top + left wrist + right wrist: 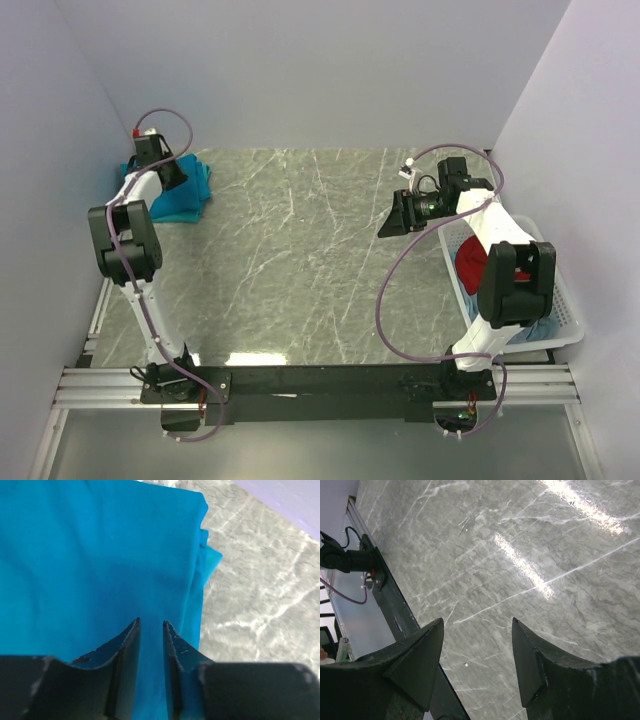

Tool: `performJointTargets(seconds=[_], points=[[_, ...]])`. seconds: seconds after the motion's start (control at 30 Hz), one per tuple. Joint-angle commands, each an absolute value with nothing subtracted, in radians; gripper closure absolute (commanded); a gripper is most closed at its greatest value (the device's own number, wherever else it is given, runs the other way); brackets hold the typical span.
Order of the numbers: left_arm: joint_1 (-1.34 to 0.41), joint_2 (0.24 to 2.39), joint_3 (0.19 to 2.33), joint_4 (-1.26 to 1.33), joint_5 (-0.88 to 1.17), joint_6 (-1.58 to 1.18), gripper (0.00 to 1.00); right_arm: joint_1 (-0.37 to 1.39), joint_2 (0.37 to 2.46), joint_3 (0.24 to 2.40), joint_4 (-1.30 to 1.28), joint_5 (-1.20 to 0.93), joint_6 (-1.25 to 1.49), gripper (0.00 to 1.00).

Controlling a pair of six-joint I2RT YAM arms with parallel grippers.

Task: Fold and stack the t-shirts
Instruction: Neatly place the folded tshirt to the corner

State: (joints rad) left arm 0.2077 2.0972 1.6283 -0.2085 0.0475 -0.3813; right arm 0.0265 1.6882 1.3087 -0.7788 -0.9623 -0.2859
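The teal-blue t-shirts (190, 196) lie as a folded pile at the table's far left corner. In the left wrist view the pile (95, 555) fills most of the picture, with layered edges along its right side. My left gripper (172, 176) hovers over the pile. Its jaws (151, 623) stand a narrow gap apart, with smooth flat cloth showing between them and nothing pinched. Above a bare stretch of the table, my right gripper (386, 226) points left. It is open and holds nothing (477, 622).
A white basket (566, 300) stands on the table's right edge, holding a red cloth (470, 262) and some teal cloth (532, 330). The grey marble table (300, 260) spreads between the arms. Purple walls close in at the left, back and right.
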Motion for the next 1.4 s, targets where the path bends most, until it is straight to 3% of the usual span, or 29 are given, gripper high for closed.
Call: performJointTargets(seconds=[0.0,0.23,0.53,0.83,1.37], points=[[0.201,2.150,1.733,-0.227,0.028,-0.382,0.68,0.032,1.692,1.351,-0.790,-0.977,-0.305,0.36],[0.167,2.215,1.848,-0.245,0.028,-0.368,0.58,0.032,1.700,1.355,-0.798,-0.977,-0.311,0.36],[0.137,2.318,1.983,-0.288,0.003,-0.345,0.54,0.031,1.701,1.356,-0.801,-0.979,-0.316,0.36],[0.104,2.362,2.029,-0.299,-0.161,-0.305,0.55,0.031,1.706,1.359,-0.807,-0.982,-0.321,0.36],[0.103,2.405,2.095,-0.339,-0.193,-0.270,0.63,0.032,1.709,1.359,-0.808,-0.979,-0.321,0.36]])
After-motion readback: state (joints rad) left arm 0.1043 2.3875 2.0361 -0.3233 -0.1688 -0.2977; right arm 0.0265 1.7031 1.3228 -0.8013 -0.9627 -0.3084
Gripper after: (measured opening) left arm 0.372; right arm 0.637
